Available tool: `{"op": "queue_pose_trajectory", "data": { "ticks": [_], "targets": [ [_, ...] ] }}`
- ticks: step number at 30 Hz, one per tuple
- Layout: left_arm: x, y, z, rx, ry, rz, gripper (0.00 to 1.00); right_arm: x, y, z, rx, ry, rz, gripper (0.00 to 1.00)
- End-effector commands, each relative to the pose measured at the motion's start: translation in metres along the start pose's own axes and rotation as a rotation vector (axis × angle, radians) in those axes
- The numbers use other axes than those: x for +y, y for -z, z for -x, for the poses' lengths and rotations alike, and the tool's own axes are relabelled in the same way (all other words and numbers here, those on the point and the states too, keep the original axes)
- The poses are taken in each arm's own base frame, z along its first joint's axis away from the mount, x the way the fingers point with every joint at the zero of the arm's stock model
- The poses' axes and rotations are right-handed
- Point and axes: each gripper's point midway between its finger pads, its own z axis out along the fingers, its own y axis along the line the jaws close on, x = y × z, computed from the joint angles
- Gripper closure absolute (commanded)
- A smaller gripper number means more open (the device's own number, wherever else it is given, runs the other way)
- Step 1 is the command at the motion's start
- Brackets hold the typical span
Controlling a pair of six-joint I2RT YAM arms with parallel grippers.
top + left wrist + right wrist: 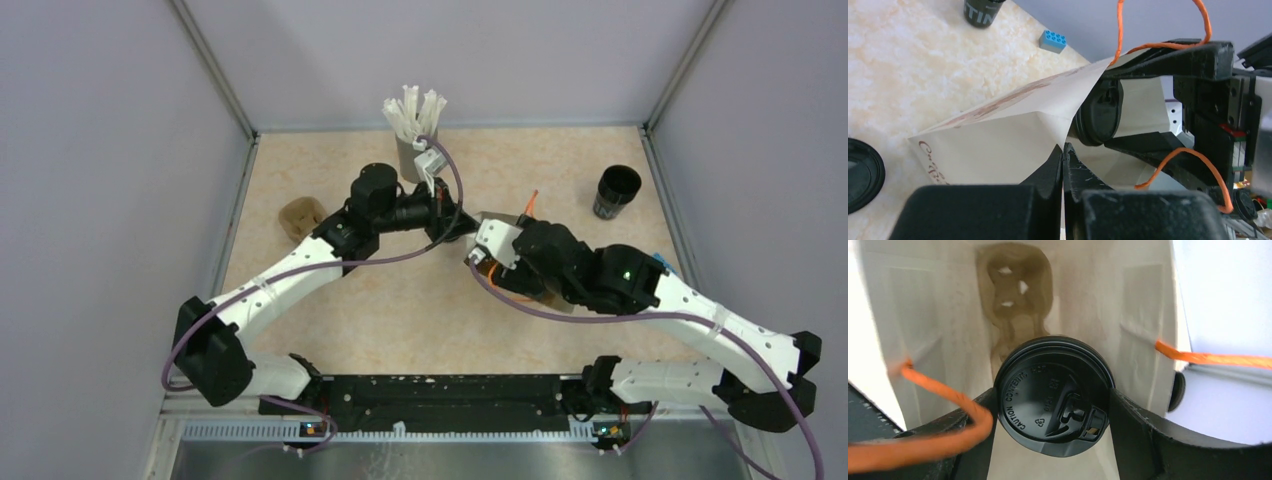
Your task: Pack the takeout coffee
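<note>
- My left gripper (pixel 1063 157) is pressed together, pinching the bag (pixel 998 135) by its edge.
- My right gripper (pixel 1053 407) clasps the lidded coffee (pixel 1098 112) by its sides.
- I see the coffee sideways in the bag mouth, lid outward, its body hidden.

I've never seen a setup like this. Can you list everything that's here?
paper bag: one, cream with orange handles, mid-table
lidded cup: one, black, in the bag's mouth
open cup: one, black with pale print, far right
loose lid: one, black, flat on the table by the bag
straws: a bunch, white, in a grey holder at the back
block: one, blue, right side
cardboard piece: one, brown, left side
table: one, beige marbled
left fingers: black, pinching the bag's edge
right fingers: black, gripping the lidded cup
</note>
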Motion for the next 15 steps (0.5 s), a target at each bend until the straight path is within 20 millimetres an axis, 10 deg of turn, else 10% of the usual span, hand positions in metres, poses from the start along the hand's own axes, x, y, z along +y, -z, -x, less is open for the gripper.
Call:
{"op": "queue_pose_trajectory", "data": {
  "ticks": [1,7,15],
  "targets": [
    [-0.012,-0.015,0.040,-0.118,-0.061,-0.069,1.00,-0.044,0.008,-0.007,-0.007,-0.009,-0.149,0.33],
    [-0.003,-0.019,0.031,-0.102,-0.065,-0.059,0.99,-0.028,-0.003,-0.004,-0.044,0.059,-0.063,0.34],
    [0.004,0.003,0.001,-0.020,-0.041,0.032,0.59,0.016,-0.009,-0.012,-0.081,0.028,0.103,0.35]
  ]
}}
